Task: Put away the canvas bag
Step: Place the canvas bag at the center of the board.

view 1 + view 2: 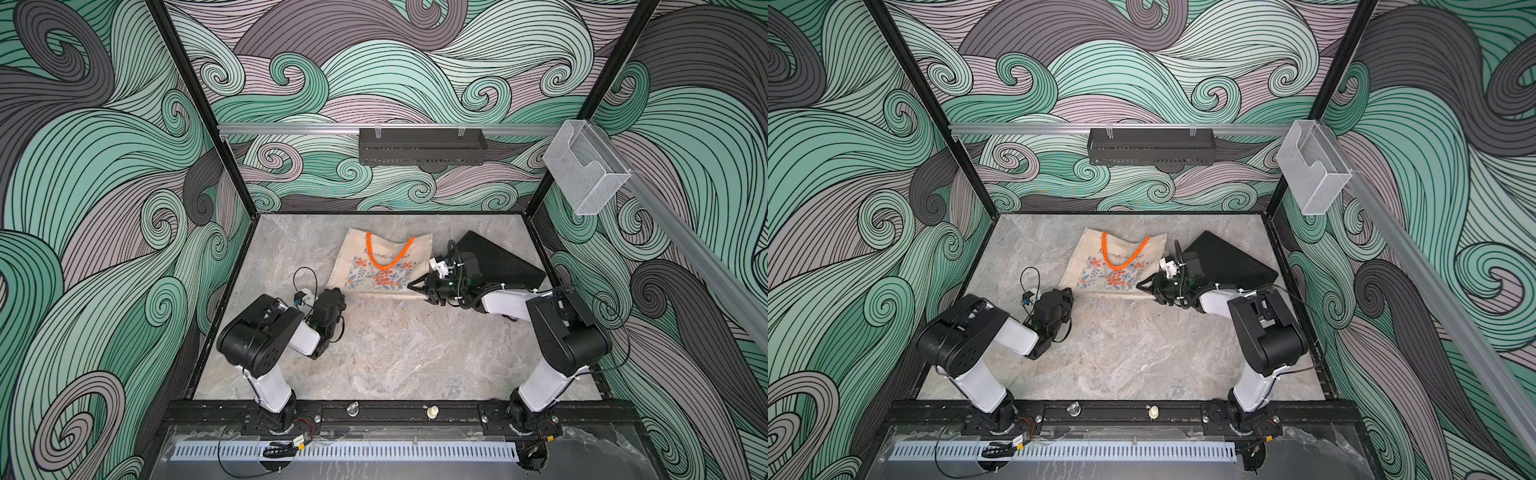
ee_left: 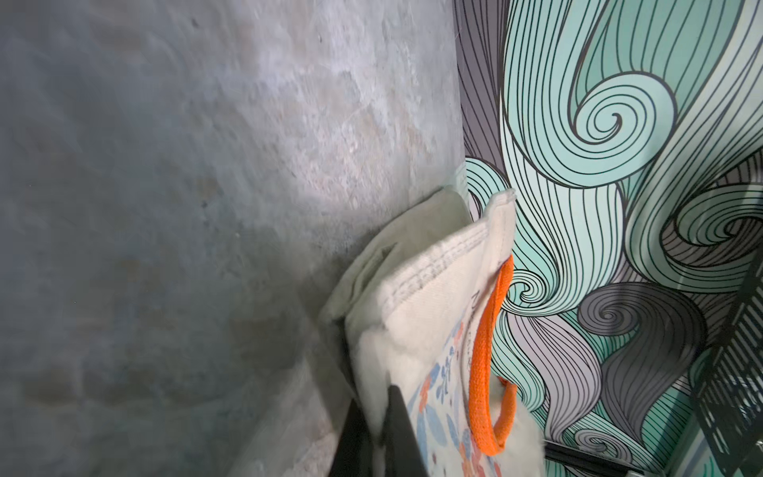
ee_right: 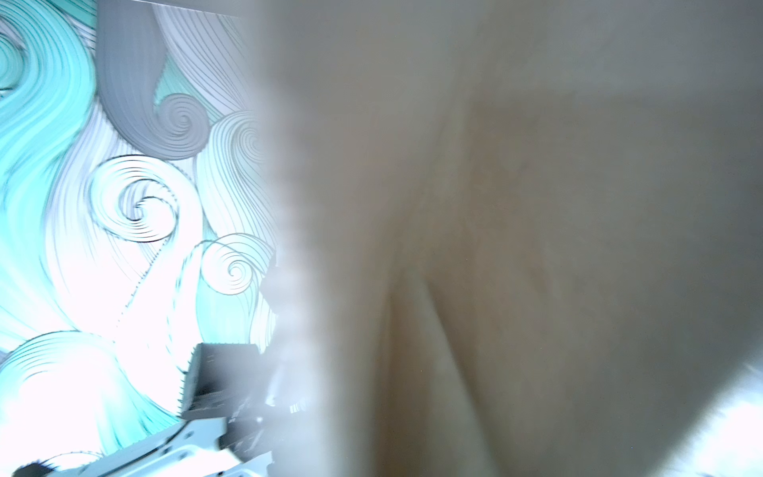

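canvas bag [image 1: 386,259]: bench [image 1: 374,353] far half | left end effector [image 2: 373,409]: clamps its corner | right end effector [image 1: 417,291]: opening cannot be told

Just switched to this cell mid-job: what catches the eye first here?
The canvas bag with its bright orange handles stands out, lying print-up toward the back of the grey table. The left gripper is pinched on its near left corner; the right gripper sits at its near right corner, grip unclear. A flat black ribbed box lies just right of the bag.
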`<state>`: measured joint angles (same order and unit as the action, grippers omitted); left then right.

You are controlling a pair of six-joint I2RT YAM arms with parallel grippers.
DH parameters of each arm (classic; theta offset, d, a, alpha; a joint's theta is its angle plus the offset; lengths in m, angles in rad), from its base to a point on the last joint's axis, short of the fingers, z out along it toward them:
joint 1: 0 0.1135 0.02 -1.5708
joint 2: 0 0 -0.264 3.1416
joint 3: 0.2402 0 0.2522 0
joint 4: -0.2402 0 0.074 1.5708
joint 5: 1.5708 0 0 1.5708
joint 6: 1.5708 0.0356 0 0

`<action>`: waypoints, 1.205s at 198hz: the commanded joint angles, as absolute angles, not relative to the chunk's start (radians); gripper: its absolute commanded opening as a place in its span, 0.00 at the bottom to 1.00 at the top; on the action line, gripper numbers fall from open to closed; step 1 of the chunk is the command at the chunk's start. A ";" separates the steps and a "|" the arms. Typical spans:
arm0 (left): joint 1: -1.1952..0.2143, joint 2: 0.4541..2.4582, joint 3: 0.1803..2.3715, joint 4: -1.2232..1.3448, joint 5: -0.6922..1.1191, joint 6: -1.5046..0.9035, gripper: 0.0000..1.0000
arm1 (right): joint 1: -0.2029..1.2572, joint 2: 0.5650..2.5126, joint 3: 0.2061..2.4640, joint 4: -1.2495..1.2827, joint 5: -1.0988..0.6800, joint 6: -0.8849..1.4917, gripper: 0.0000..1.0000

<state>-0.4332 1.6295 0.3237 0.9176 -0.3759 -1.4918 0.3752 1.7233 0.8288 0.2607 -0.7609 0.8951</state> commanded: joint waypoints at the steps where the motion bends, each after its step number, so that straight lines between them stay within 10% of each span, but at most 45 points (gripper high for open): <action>1: -0.422 1.435 0.364 0.452 -0.410 -1.455 0.00 | 0.369 1.753 0.903 0.058 -0.661 0.722 0.62; 30: -0.430 1.260 0.304 0.274 -0.408 -1.500 0.00 | 0.378 1.811 0.953 -0.029 -0.567 0.653 0.77; 69: -0.495 1.127 0.240 0.151 -0.396 -1.564 0.00 | 0.444 1.899 1.076 -0.087 -0.461 0.558 0.73; 116: -0.569 0.835 0.236 -0.237 -0.512 -1.584 0.54 | 0.476 1.962 1.206 -0.308 -0.242 0.419 0.60; 163: -0.566 0.508 0.296 -0.467 -0.697 -1.308 0.59 | 0.477 1.907 1.198 -0.348 -0.175 0.349 0.71; 195: -0.558 0.640 0.488 -0.262 -0.676 -0.745 0.49 | 0.492 1.804 1.209 -0.365 -0.127 0.349 0.71; 239: -0.381 1.099 0.744 0.000 -0.031 -0.495 0.56 | 0.595 1.689 1.143 -0.165 -0.118 0.428 0.70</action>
<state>-0.4835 0.8833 0.6483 -0.1402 -0.4023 -0.7090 0.5194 1.7325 1.1809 -0.2832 -0.1593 0.3908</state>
